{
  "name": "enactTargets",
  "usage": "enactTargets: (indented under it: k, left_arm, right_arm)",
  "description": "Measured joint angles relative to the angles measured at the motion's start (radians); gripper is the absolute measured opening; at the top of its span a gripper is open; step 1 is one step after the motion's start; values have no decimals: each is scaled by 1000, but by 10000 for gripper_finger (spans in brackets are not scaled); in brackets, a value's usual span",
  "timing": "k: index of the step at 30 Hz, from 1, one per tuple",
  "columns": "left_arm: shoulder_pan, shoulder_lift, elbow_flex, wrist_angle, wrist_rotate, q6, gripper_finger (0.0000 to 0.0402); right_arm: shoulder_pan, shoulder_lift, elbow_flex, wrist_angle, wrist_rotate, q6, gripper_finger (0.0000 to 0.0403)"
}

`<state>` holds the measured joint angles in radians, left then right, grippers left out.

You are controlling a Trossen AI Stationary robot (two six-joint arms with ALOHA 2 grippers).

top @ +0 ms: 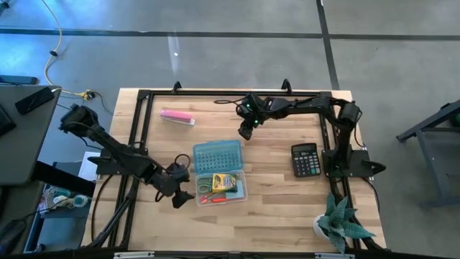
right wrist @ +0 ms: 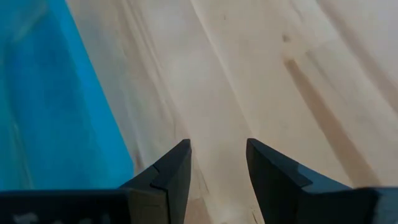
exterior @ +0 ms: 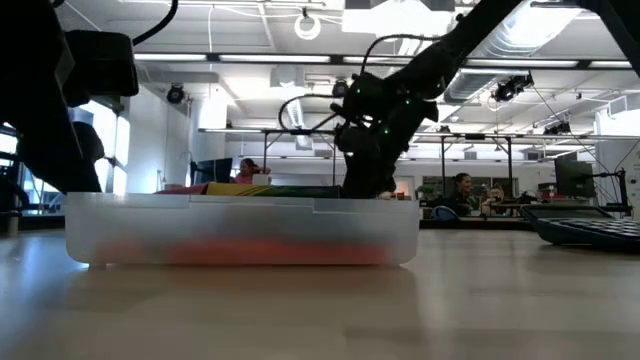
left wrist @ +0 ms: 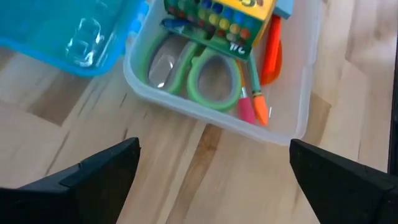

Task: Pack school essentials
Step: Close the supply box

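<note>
A clear plastic box with a hinged blue lid lying open sits mid-table. In it are green-handled scissors, a green-yellow crayon block, an orange-red pen and a green pencil. My left gripper hovers open just off the box's left side, its fingers spread wide over bare wood. My right gripper hangs open above the table beyond the lid's far right corner; the lid shows beside it. The box rests flat on its base.
A pink oblong item lies near the table's far left. A black calculator sits to the right of the box, and a spiky potted plant stands at the near right corner. Bare wood lies in front of the box. People sit in the room beyond.
</note>
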<state>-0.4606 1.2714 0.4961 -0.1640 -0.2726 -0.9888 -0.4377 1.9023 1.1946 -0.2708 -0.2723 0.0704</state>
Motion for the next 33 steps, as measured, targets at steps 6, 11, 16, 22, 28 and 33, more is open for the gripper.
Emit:
enactTargets:
  k: [6,11,16,22,28,33]
  left_arm:
    - [-24,34,0,8,0,-73,400]
    - [-47,85,0,32,0,-119,400]
    - [-53,152,0,93,-1,-129,400]
    - [-52,205,4,133,-35,-154,400]
    - [-52,209,3,151,-46,-160,400]
    - [-52,210,2,151,-50,-160,400]
  right_arm:
    - [1,50,0,0,-27,0,144]
    - [2,62,0,18,-27,-8,144]
    - [2,63,0,17,-27,-8,144]
    - [2,63,0,6,-35,-10,144]
    - [2,60,0,4,-31,-8,144]
    - [-16,18,1,-2,-23,-8,144]
